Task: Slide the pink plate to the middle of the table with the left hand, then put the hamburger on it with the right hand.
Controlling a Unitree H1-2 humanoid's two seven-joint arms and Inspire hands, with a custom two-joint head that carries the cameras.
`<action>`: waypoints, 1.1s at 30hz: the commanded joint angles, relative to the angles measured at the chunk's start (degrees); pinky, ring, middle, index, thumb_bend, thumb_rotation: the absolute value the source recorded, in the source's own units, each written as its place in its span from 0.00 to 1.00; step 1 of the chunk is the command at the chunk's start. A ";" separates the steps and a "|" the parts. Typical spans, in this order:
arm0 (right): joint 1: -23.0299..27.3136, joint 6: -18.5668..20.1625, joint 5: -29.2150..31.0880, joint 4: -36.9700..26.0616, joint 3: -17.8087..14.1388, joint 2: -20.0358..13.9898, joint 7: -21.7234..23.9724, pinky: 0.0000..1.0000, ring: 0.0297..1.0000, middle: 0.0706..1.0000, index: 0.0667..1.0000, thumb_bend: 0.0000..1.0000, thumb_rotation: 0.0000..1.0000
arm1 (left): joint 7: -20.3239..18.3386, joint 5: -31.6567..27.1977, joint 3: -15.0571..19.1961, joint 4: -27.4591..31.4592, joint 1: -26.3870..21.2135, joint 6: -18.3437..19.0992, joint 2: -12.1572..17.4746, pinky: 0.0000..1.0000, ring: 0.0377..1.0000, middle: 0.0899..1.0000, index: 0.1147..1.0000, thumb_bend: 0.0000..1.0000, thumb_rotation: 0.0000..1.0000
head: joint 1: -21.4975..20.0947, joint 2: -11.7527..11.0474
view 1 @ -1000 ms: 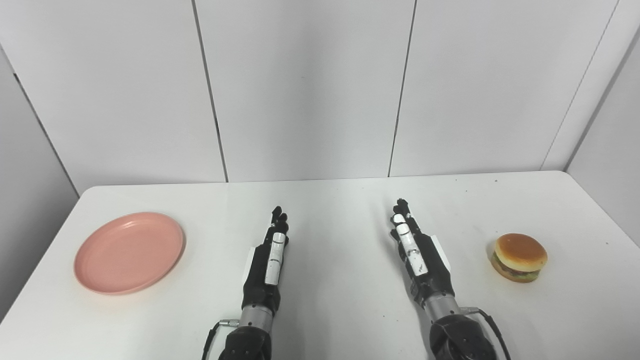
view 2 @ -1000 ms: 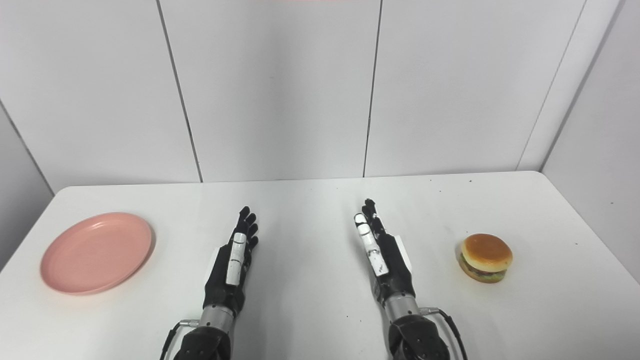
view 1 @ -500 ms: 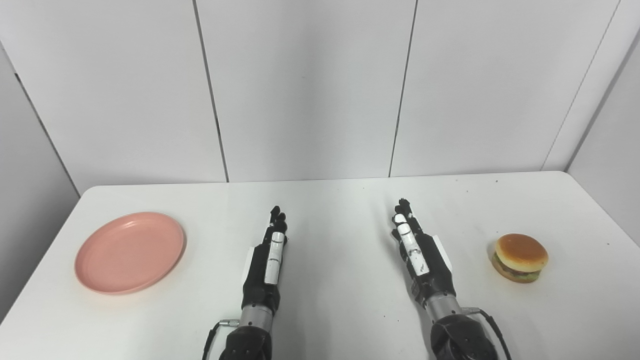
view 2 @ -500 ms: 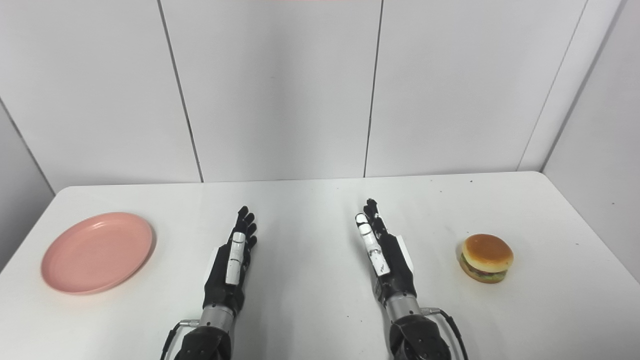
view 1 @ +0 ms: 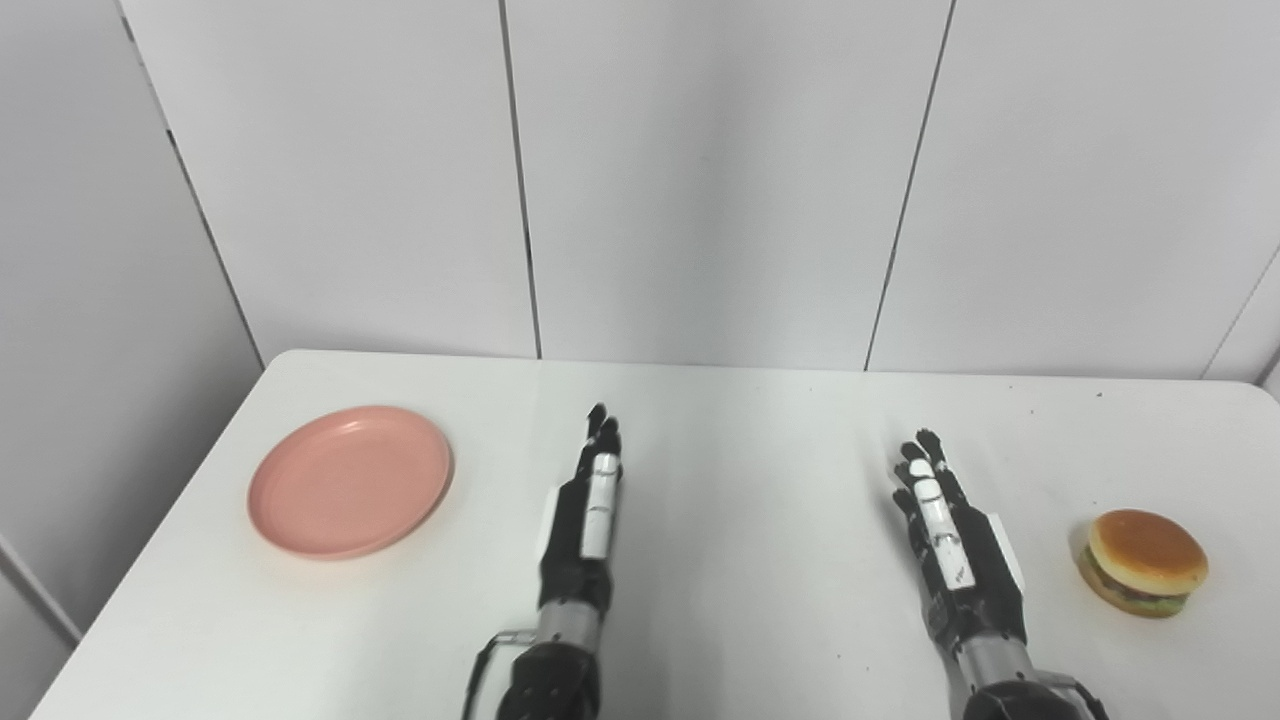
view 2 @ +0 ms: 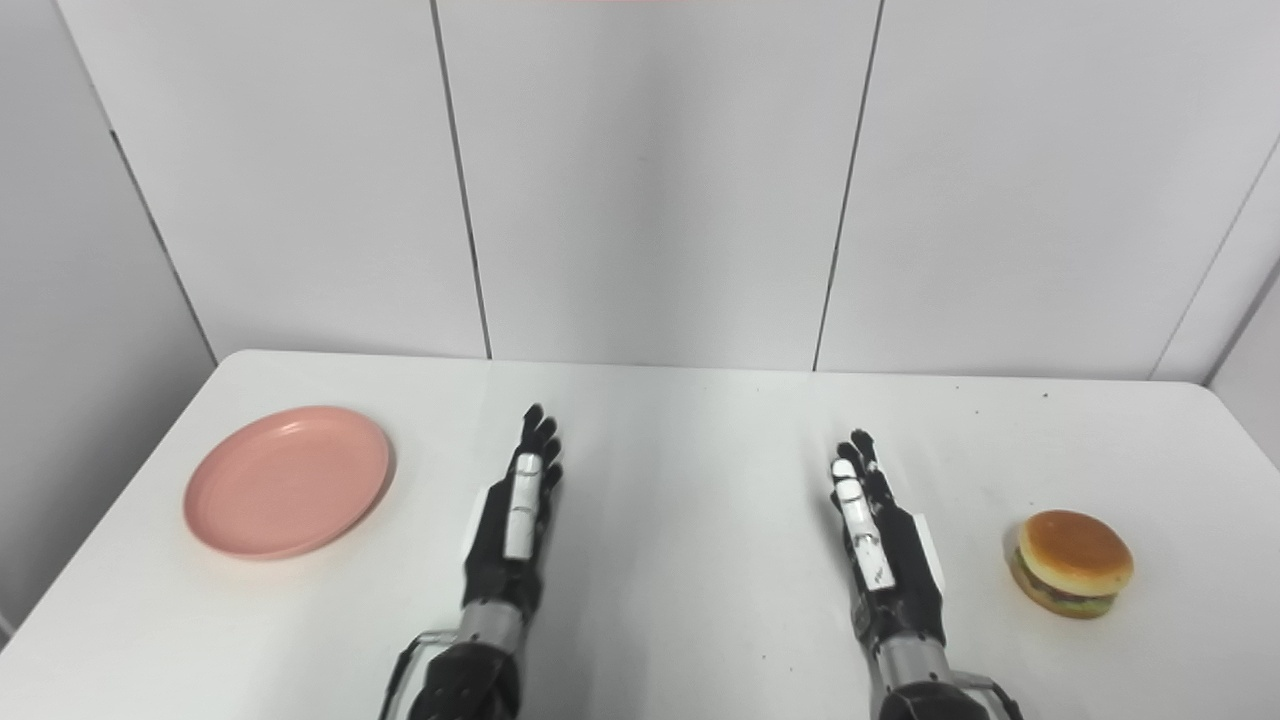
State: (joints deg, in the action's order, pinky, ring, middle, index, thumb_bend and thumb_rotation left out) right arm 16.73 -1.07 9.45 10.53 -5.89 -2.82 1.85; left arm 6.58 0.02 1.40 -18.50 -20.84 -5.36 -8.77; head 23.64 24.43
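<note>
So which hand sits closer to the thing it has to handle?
The right hand: it lies a short way from the hamburger. The left hand has a wider gap to the pink plate.

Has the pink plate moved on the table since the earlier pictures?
No. The pink plate keeps its place by the table's left edge; the whole picture shifted, so the camera turned.

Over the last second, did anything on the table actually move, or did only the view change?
Only the view changed: the head cameras turned left. The pink plate and hamburger sit where they were, untouched. The left hand and right hand stay open, holding nothing.
</note>
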 commanded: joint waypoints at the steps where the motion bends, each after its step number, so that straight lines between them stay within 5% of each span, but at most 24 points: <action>1: 1.37 -2.24 -0.81 -2.57 0.42 0.09 0.13 1.00 0.97 0.96 0.97 0.56 0.84 | -0.29 -1.42 1.32 4.18 -2.09 0.84 1.69 1.00 0.98 0.98 0.98 0.75 1.00 | 0.70 -0.35; 5: 0.99 -1.95 -1.35 -3.95 0.37 0.81 -0.86 1.00 0.94 0.95 0.95 0.53 0.83 | -0.60 -3.40 3.89 9.77 -2.94 5.48 4.89 1.00 0.99 0.97 0.98 0.77 1.00 | 2.29 -0.90; 17: 0.17 -0.93 -0.44 -6.31 1.16 0.28 0.70 1.00 0.96 0.97 0.96 0.55 0.82 | 3.16 -4.25 12.36 11.82 -6.90 7.68 13.41 1.00 0.87 0.82 0.81 0.82 1.00 | 4.90 -2.17; 25: -0.27 -2.66 -0.40 -6.82 1.93 -0.45 2.58 1.00 1.00 1.00 1.00 0.44 0.93 | 3.75 -5.61 17.46 8.34 -7.75 5.95 20.14 0.76 0.74 0.73 0.71 0.81 1.00 | 5.79 -2.67; 33: 0.12 -2.28 0.03 -6.66 1.62 -0.12 2.67 1.00 1.00 1.00 1.00 0.41 0.93 | 3.80 -7.74 20.09 2.51 -8.43 4.35 23.48 0.70 0.69 0.68 0.66 0.79 1.00 | 6.37 -3.44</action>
State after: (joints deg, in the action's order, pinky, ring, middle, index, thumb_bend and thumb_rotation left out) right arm 15.28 -0.89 8.74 5.09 -4.07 -3.21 4.28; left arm 9.94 -7.47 21.24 -16.29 -26.25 1.93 13.46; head 30.06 20.92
